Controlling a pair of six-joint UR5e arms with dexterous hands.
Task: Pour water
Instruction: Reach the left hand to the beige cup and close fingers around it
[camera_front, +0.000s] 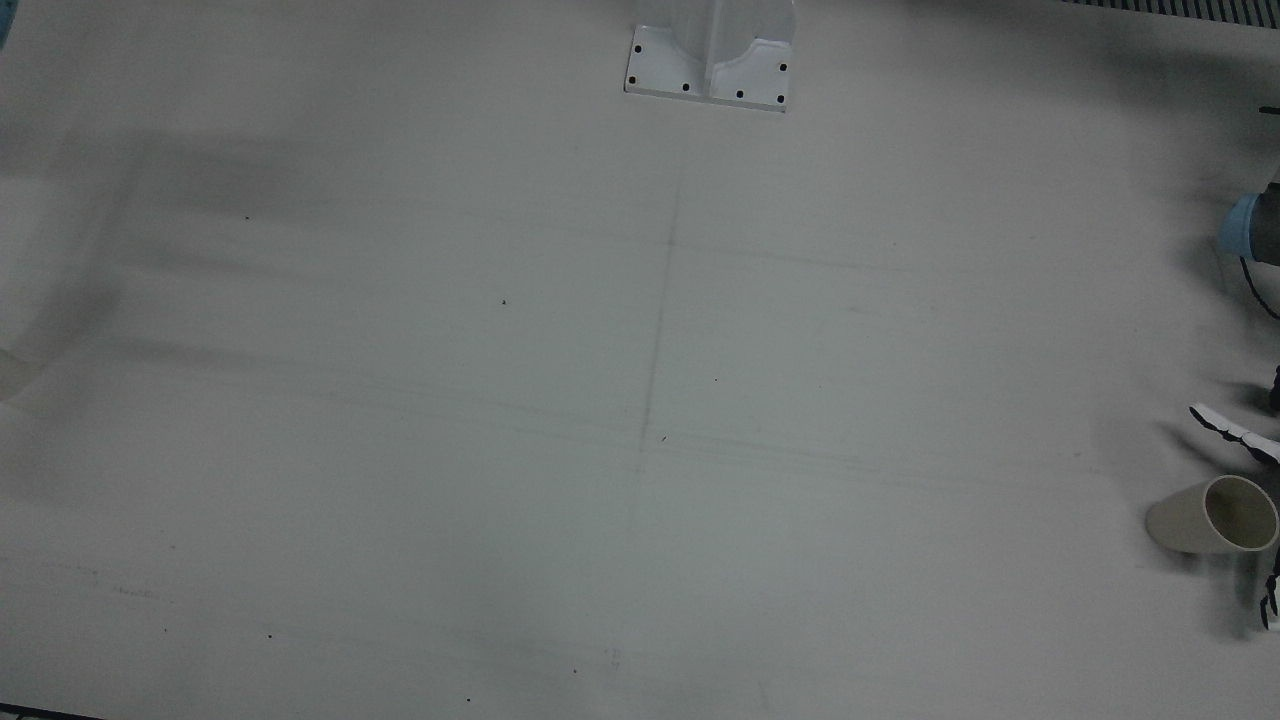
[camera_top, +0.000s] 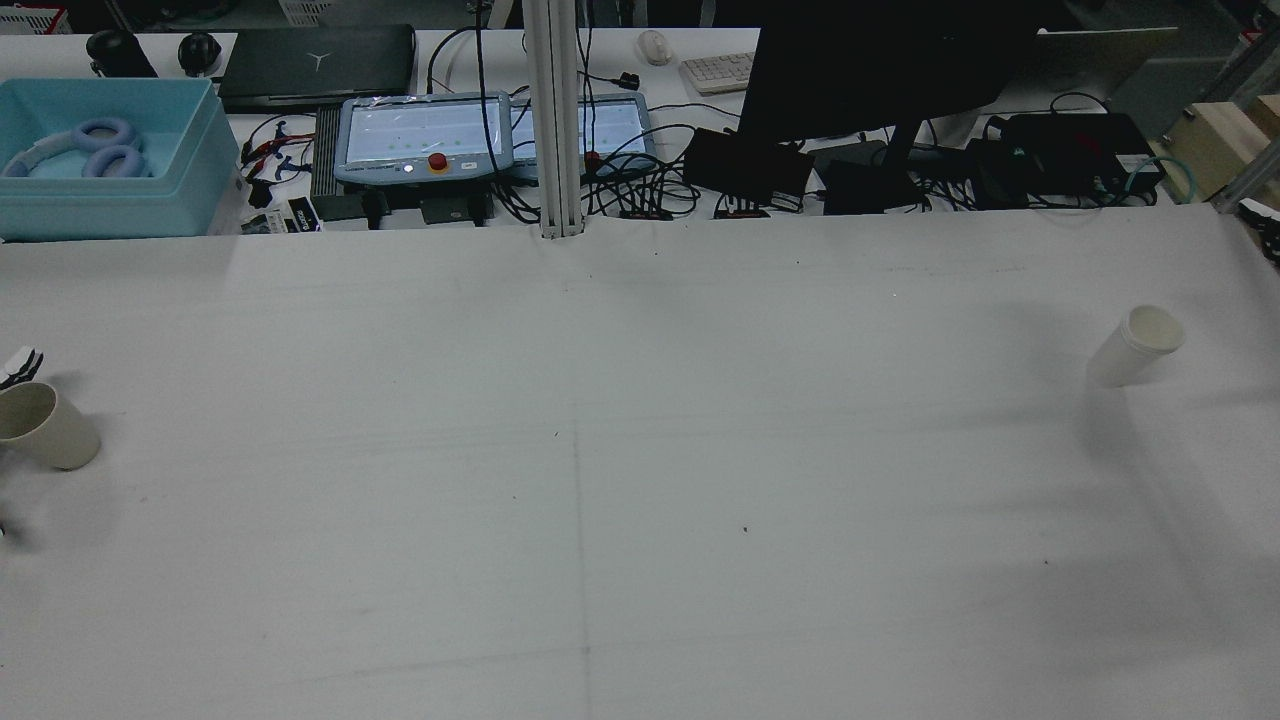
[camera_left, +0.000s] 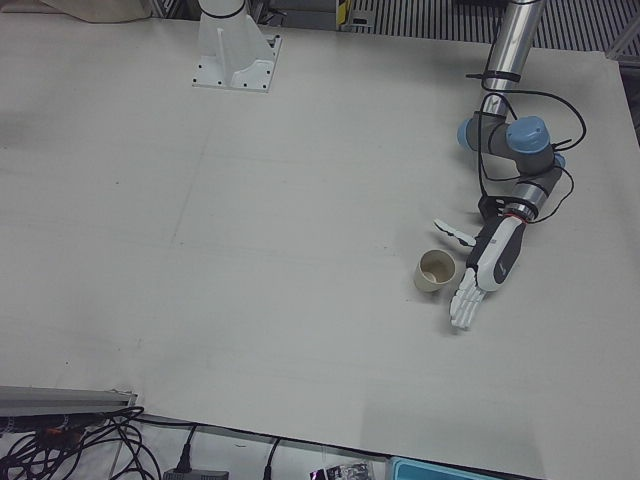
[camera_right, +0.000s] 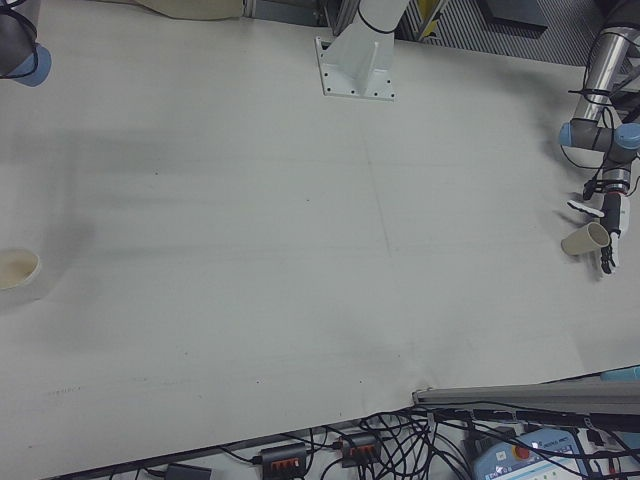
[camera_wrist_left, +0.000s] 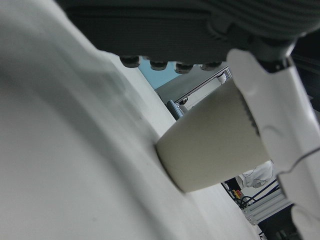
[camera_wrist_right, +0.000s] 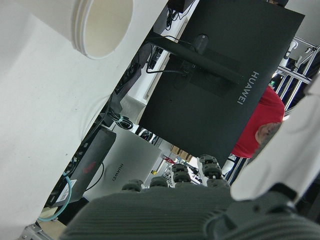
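Observation:
A beige paper cup (camera_left: 436, 270) stands upright on the white table, near the edge on my left arm's side; it also shows as cup (camera_front: 1215, 515), cup (camera_top: 45, 425) and cup (camera_wrist_left: 210, 145). My left hand (camera_left: 490, 265) is open beside it, with the fingers stretched past one side and the thumb on the other; I cannot tell whether it touches. A white cup (camera_top: 1135, 345) stands far across the table, also seen as cup (camera_right: 18, 270) and cup (camera_wrist_right: 97, 25). My right hand (camera_wrist_right: 175, 210) shows only in its own view, open, near that cup.
A white pedestal base (camera_front: 710, 65) is bolted at the table's robot side. Beyond the far edge sit a blue box (camera_top: 100, 155), teach pendants (camera_top: 425, 135), a black monitor (camera_top: 880, 60) and cables. A person in red (camera_wrist_right: 260, 127) stands behind the monitor.

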